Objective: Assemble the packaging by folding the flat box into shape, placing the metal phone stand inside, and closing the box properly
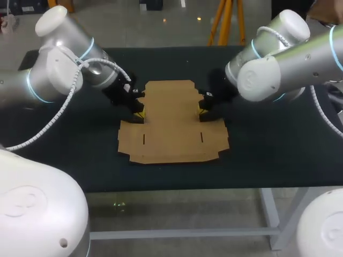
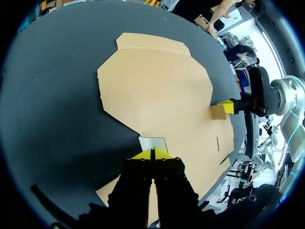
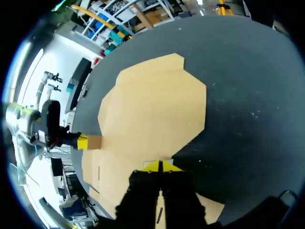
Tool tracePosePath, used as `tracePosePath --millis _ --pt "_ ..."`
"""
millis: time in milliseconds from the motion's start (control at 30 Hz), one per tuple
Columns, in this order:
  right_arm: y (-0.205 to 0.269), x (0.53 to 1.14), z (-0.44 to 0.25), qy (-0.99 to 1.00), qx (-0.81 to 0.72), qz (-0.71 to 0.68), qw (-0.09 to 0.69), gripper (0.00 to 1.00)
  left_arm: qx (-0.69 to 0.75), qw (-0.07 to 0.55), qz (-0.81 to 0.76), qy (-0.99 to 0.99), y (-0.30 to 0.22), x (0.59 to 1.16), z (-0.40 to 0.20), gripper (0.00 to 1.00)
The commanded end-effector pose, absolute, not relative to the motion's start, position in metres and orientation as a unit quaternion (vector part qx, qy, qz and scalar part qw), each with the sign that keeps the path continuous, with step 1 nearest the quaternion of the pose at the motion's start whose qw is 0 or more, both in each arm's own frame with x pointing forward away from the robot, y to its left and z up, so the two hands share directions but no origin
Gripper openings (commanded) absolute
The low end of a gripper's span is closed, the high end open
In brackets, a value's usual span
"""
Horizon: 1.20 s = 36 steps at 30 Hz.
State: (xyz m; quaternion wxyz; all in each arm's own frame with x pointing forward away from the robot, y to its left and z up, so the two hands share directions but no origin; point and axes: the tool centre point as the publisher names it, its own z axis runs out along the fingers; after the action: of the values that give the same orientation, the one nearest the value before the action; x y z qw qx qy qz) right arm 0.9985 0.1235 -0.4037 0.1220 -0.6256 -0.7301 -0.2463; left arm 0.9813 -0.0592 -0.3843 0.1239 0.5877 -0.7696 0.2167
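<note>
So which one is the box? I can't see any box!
Look at the dark table, in its middle between the robot's left arm and right arm. The box is the flat brown cardboard sheet lying there, with notched edges and two small slits. It is the only brown thing there, and the jaws pinch a small flap on each side.

My left arm point(image 1: 59, 69) and right arm point(image 1: 289, 59) are silver-grey tubes with bulging rounded joints, each ringed by thin pale-blue bands. A white coiled cable point(image 1: 59, 110) loops along the arm left of the flat box point(image 1: 171, 126). My left hand point(image 1: 138, 114) and right hand point(image 1: 202, 111) are black with yellow tips.
</note>
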Motion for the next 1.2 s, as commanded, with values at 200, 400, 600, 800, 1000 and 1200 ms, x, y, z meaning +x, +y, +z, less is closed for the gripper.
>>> tracePosePath --millis 200,400,600,800,1000,1200 --pt "0.137 1.000 -0.409 -0.731 -0.641 -0.215 0.095 0.00 0.588 0.115 0.199 -0.775 -0.072 0.984 -0.384 0.00" --pt "0.140 0.999 -0.411 -0.730 -0.646 -0.204 0.085 0.00 0.588 0.114 0.194 -0.777 -0.077 0.985 -0.388 0.00" --pt "0.143 0.998 -0.416 -0.728 -0.654 -0.192 0.075 0.00 0.589 0.114 0.190 -0.777 -0.079 0.987 -0.393 0.00" --pt "0.145 0.998 -0.423 -0.725 -0.662 -0.179 0.066 0.00 0.596 0.103 0.182 -0.775 -0.084 0.989 -0.401 0.00" --pt "0.146 0.996 -0.427 -0.723 -0.666 -0.172 0.061 0.00 0.603 0.102 0.171 -0.773 -0.087 0.993 -0.412 0.00" --pt "0.145 0.994 -0.433 -0.720 -0.673 -0.158 0.060 0.00 0.607 0.095 0.158 -0.773 -0.090 0.992 -0.416 0.00"
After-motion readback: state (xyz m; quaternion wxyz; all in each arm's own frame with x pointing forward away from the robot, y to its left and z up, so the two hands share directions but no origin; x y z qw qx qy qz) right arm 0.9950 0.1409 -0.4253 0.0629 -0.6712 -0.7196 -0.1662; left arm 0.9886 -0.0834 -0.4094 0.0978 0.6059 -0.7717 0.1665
